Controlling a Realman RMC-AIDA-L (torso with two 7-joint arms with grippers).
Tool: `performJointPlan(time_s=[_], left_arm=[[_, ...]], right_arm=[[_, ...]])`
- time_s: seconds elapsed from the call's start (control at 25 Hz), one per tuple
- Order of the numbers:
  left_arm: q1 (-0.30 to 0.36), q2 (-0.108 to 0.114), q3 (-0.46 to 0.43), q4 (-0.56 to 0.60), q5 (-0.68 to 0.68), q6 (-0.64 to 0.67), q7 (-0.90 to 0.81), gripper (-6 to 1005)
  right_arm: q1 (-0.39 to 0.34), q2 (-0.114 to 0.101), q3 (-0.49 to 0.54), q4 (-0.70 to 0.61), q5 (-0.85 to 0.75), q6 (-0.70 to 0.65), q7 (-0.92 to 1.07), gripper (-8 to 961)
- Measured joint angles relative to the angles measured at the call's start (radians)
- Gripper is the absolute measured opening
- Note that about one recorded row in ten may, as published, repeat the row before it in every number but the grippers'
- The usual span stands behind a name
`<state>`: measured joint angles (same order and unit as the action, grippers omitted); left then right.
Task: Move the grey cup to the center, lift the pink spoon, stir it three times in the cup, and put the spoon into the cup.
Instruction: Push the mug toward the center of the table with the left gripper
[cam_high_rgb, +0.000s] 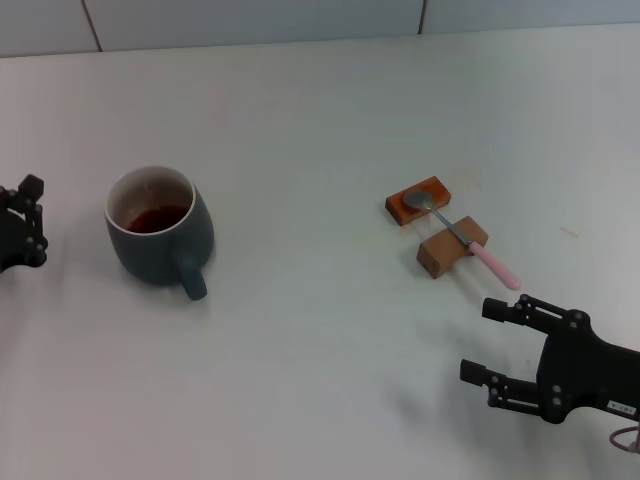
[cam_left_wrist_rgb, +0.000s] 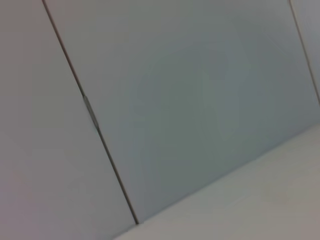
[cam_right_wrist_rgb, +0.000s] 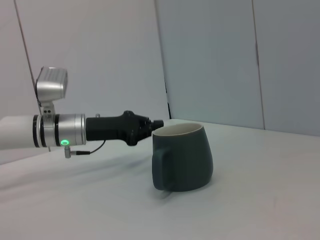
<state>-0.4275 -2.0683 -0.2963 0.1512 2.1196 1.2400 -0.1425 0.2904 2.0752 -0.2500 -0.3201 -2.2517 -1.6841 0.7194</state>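
Both grippers sit at the frame's edges in the head view. My right gripper (cam_high_rgb: 498, 345) is at the lower right, fingers spread wide and holding nothing, just below the spoon's handle tip. My left gripper (cam_high_rgb: 22, 225) is at the far left edge, near the cup but apart from it; I cannot tell whether its fingers are open or closed.

One grey cup (cam_high_rgb: 158, 235) stands upright at left of centre on the white table (cam_high_rgb: 320, 110), with dark reddish liquid inside and its handle turned toward the lower edge of the frame. In the right wrist view the cup (cam_right_wrist_rgb: 182, 156) shows with my left arm (cam_right_wrist_rgb: 75, 131) beyond it.

One pink spoon (cam_high_rgb: 462, 235) lies right of centre across two wooden blocks (cam_high_rgb: 418, 200), bowl on the upper block, neck over the lower one, pink handle jutting toward the lower right.

Open tabletop stretches between cup and spoon, and across the whole upper part up to the wall.
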Motion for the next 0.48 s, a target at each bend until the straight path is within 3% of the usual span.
performJointPlan(time_s=[0.48], left_arm=[[-0.002, -0.001, 0.033, -0.067, 0.002, -0.047, 0.002, -2]], right_arm=[[0.007, -0.001, 0.000, 0.000, -0.008, 0.000, 0.000, 792]])
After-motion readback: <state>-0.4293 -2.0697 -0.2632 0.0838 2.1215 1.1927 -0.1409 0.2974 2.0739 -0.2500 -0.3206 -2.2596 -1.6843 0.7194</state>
